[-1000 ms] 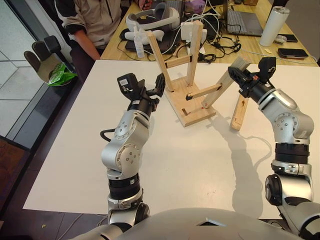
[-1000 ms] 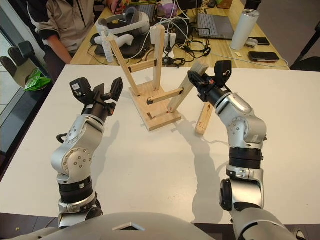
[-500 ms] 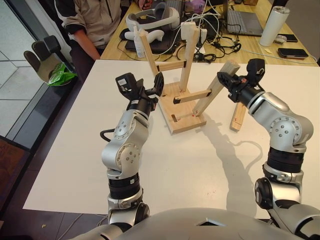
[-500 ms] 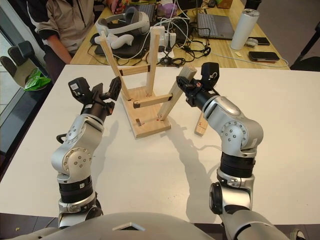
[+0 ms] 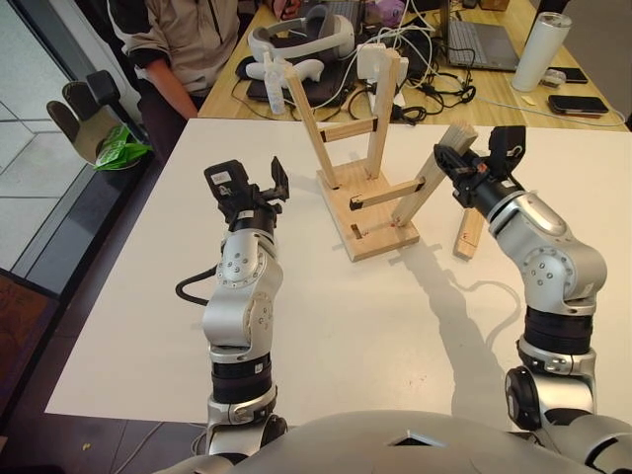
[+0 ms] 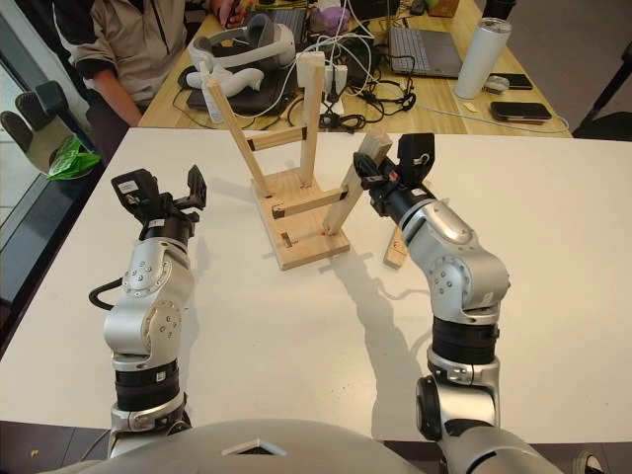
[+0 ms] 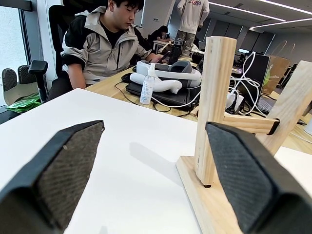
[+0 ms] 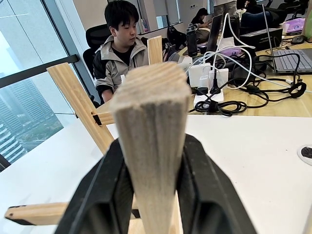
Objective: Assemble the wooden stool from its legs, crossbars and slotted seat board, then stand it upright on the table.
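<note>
**Inspector:** State of the hands?

**Assessor:** The right gripper (image 5: 464,166) is clamped on the top end of the held leg (image 5: 425,190), which leans steeply. The left gripper (image 7: 155,170) has its jaws spread wide and grasps nothing. It hovers over the table (image 5: 326,326) near the stool's left side, apart from it.

**Inspector:** Surroundings and obstructions?

**Assessor:** A loose leg (image 5: 468,232) lies flat on the table just beside the right wrist, on its outer side. Beyond the table's far edge, a desk (image 5: 232,99) carries a headset (image 5: 301,38), a spray bottle (image 5: 274,87), tangled cables (image 5: 434,89), a laptop (image 5: 481,44) and a tumbler (image 5: 541,49).

**Inspector:** Condition of the stool?

**Assessor:** It is pale bare wood, upside down. The seat board (image 5: 367,212) lies flat on the table, with dark slots showing along its near edge. The upright legs (image 5: 314,118) rise from its far side, tilted and joined by a crossbar (image 5: 348,128). The held leg's lower end meets the board's near right corner; I cannot tell whether it is seated. A second crossbar (image 5: 383,196) runs from the held leg, and its other end hangs over the board.

**Inspector:** Count?

**Assessor:** Four legs: two standing, one gripped, one loose. Two crossbars. One seat board.
</note>
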Motion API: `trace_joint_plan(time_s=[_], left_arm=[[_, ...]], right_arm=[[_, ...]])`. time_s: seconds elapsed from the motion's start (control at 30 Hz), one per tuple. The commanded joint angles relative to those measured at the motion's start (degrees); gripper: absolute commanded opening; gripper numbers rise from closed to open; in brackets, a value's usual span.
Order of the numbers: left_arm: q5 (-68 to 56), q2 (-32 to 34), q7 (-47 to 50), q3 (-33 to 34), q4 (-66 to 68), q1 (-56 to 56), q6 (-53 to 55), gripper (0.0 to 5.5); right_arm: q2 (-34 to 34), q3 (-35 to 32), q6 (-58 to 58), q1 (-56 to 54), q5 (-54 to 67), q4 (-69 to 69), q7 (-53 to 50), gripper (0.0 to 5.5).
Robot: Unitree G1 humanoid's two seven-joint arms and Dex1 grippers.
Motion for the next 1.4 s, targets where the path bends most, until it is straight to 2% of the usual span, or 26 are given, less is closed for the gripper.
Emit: trace_joint_plan(time_s=[0.03,0.83,0.87,1.13,1.3,1.4], left_arm=[[1.0,0.1,-0.6,0.4,0.3,-1.0,-0.2,3.86],[3.4,-3.2,-1.1,0.3,4.4,3.0,-1.5,3.86],[3.4,-3.2,-1.2,0.3,4.5,3.0,-1.5,3.86],[3.0,-3.5,-1.6,0.3,4.8,3.3,-1.8,3.86],[2.8,-3.6,-1.6,0.7,5.0,3.3,-1.8,3.86],[2.6,-3.6,-1.6,1.0,5.4,3.0,-1.9,3.86]], right_arm=[[2.0,1.2,1.2,1.2,0.0,0.3,-1.1,1.0],[2.5,3.7,-4.8,0.1,-3.9,0.4,0.3,1.0],[2.7,3.6,-5.2,0.1,-4.2,0.4,-0.1,1.36],[3.1,3.7,-6.4,-0.4,-5.0,-0.3,0.1,2.65],[1.3,2.8,-5.9,-6.3,-3.9,-3.2,1.1,3.6],[0.9,0.1,-5.3,-15.2,-3.1,-2.5,-0.6,3.6]])
